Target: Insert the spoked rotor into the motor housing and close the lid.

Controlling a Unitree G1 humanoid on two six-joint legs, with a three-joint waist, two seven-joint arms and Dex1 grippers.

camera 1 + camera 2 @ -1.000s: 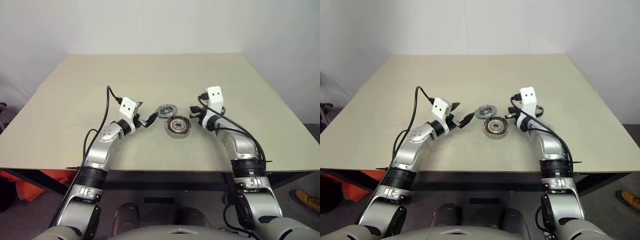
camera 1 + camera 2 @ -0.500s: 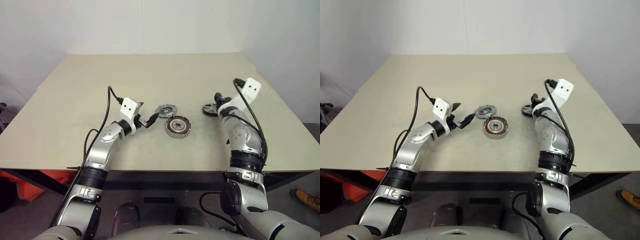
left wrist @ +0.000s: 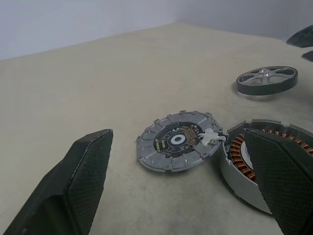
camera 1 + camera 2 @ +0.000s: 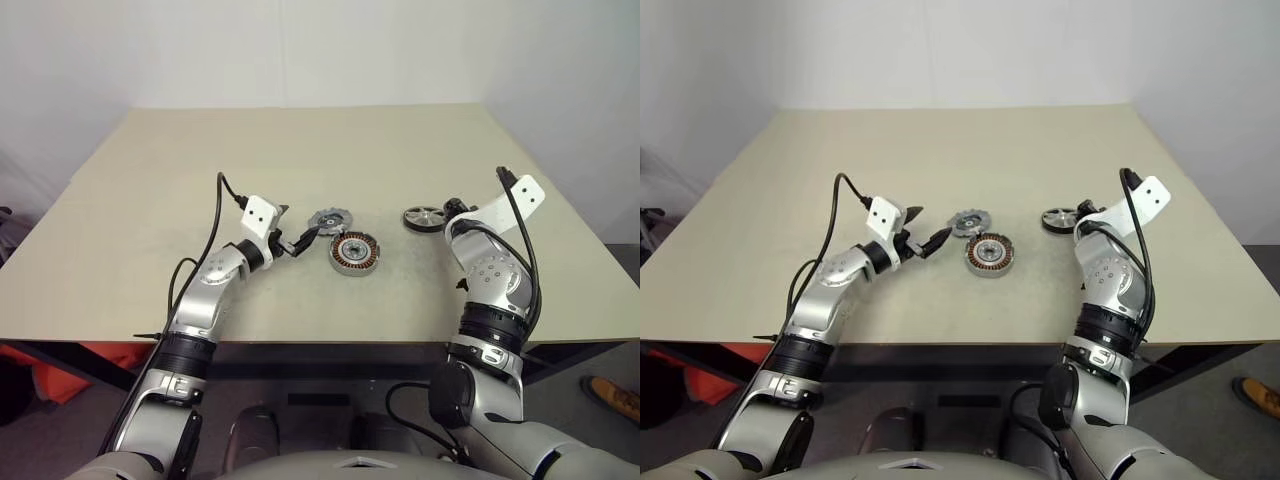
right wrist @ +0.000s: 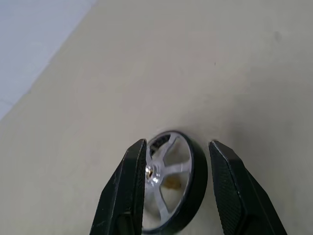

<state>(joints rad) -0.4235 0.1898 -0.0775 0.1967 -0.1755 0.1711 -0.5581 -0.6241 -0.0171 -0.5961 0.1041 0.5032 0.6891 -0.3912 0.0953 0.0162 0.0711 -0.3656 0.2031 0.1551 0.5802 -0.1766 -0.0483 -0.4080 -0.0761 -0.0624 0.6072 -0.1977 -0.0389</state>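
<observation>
**Part positions.** Three round parts lie on the tabletop (image 4: 300, 150).
- The motor housing (image 4: 355, 253) lies near the tabletop's middle with its open side up. The ring of copper windings is exposed.
- The lid (image 4: 325, 220), a flat grey disc with a toothed rim, lies flat at the housing's far-left edge. The left wrist view shows the two rims touching or nearly so.
- The spoked rotor (image 4: 424, 217), a five-spoke silver wheel with a dark rim, lies flat, well apart from the housing on its right. It is not inserted.

**Left gripper.** The left gripper (image 4: 298, 224) is spread wide and holds nothing. It points roughly level toward the lid and housing, just to their left.

**Right gripper.** The right gripper (image 5: 177, 142) is at the rotor's right side and angled down toward it. Its fingers (image 5: 127, 186) are partly spread and bracket the rotor. A gap shows at one finger, so the rotor is not pinched.
</observation>
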